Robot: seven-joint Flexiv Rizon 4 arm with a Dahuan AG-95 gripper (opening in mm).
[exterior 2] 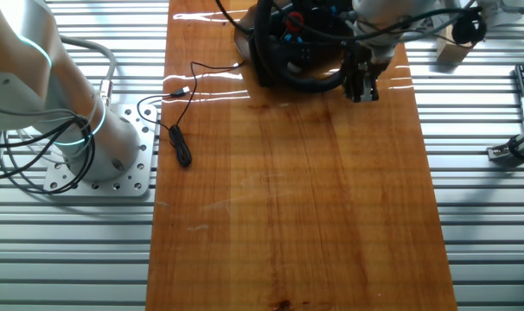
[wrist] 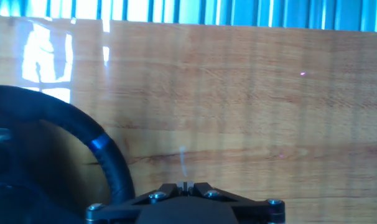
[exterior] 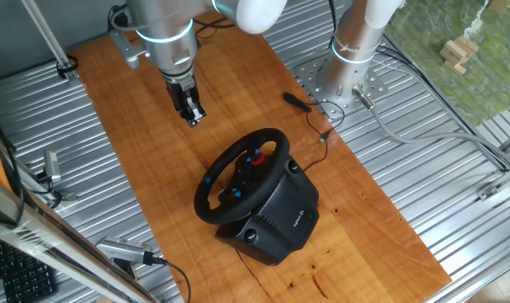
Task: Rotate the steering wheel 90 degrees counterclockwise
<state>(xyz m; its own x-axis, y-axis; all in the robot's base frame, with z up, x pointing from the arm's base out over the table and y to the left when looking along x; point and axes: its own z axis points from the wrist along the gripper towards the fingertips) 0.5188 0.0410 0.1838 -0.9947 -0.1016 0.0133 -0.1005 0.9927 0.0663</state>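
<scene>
The steering wheel [exterior: 268,134] is a black round rim with a blue mark and red and blue buttons on its hub. It stands tilted on its base in the middle of the wooden board. It also shows at the top edge of the other fixed view, steering wheel [exterior 2: 307,85]. My gripper [exterior: 193,116] hangs over the board beyond the wheel's left side, apart from the rim, fingers together and holding nothing. In the hand view the rim [wrist: 112,163] curves at lower left, to the left of my gripper [wrist: 185,185]. In the other fixed view my gripper [exterior 2: 362,92] hangs just right of the rim.
The bulky black base housing [exterior: 282,217] carries the wheel. A thin black cable with a plug [exterior: 300,102] lies on the board near the robot's mounting plate [exterior: 326,82]. The wooden board [exterior 2: 288,199] is flanked by ribbed metal table [exterior 2: 487,225].
</scene>
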